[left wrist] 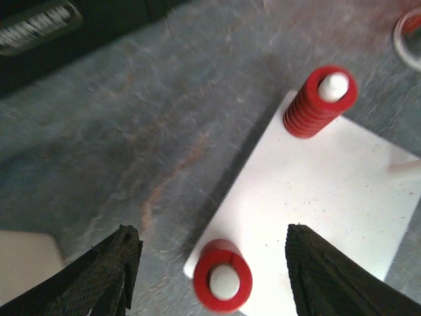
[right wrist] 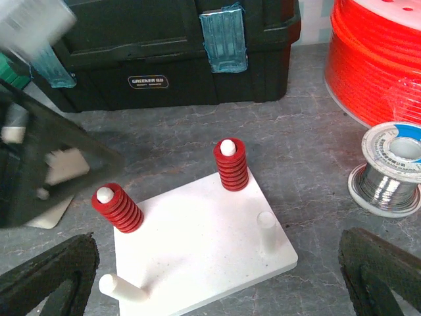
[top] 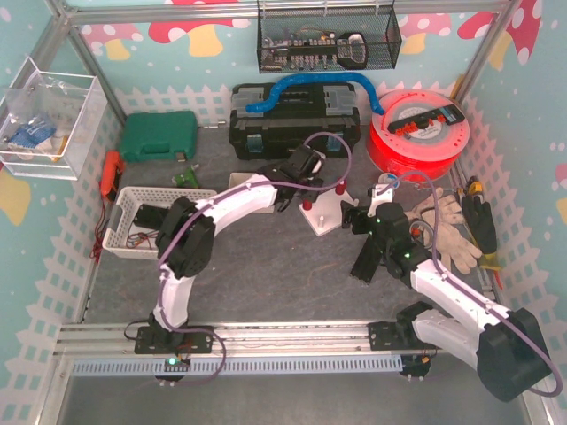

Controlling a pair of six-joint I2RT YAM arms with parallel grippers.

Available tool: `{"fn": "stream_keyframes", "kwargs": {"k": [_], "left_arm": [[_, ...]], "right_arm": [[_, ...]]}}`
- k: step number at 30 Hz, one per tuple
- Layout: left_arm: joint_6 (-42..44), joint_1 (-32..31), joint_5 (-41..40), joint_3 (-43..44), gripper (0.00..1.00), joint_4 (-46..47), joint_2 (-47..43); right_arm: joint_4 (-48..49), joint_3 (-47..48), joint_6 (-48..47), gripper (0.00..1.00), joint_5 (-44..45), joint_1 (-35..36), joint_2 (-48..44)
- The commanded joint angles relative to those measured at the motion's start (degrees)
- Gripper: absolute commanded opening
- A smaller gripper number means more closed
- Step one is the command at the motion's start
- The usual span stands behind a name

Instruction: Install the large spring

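A red coiled spring (left wrist: 222, 252) is standing axis-upright on a white peg (left wrist: 223, 282) between the left gripper's (left wrist: 214, 240) spread, empty jaws, ahead of the right gripper's (right wrist: 217, 280) gaping jaws, on grey mottled tabletop (left wrist: 131, 131) within pastel mushroom-print walls (top: 177, 40).

Ribbed red springs (right wrist: 231, 170), matt white base (right wrist: 197, 253)
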Motion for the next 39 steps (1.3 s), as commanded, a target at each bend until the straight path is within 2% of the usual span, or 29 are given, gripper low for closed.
{"fn": "stream_keyframes", "kwargs": {"k": [1, 9, 14, 18, 22, 24, 26, 32, 35, 39], "left_arm": [[-1.4, 0.8, -4.7, -2.2, 0.61, 0.9, -8.0], [-6.2, 7.0, -6.4, -13.5, 0.52, 2.0, -18.8], [-6.5, 10.5, -4.7, -21.3, 0.54, 7.2, -25.1], [-6.0, 12.4, -5.1, -23.0, 0.53, 9.7, -24.8], [-4.7, 13.1, -6.0, -24.2, 0.49, 10.7, -21.6], [0.9, 13.1, -5.8, -25.0, 0.48, 12.2, -20.9], [10.0, 13.3, -4.9, -27.0, 0.47, 15.0, -21.8], [36.3, 22.1, 18.7, -28.3, 0.46, 15.9, -23.5], [52.2, 23.4, 30.6, -28.8, 0.48, 15.8, -24.1], [60.1, 24.1, 31.6, -23.5, 0.49, 11.7, -18.7]], "right_arm": [[2.2, -0.7, 0.0, 0.99, -0.2, 0.3, 0.8], [3.9, -0.4, 0.6, 0.99, -3.6, 0.3, 3.6], [2.7, 0.5, 0.8, 0.99, -2.6, 0.3, 4.0], [2.2, 0.5, 0.3, 0.99, -2.1, 0.2, 2.6], [6.8, -2.5, 0.6, 0.99, -2.1, 0.2, 1.0], [7.6, -3.1, 0.9, 0.99, -2.5, 0.3, 0.2], [8.3, -3.4, 1.1, 0.99, -3.7, 0.3, -0.5], [6.4, -3.2, 1.4, 0.99, -5.0, 0.3, -3.4], [5.7, -2.9, 1.6, 0.99, -6.0, 0.3, -4.7], [5.1, -3.0, 1.8, 0.99, -7.0, 0.3, -6.6]]}}
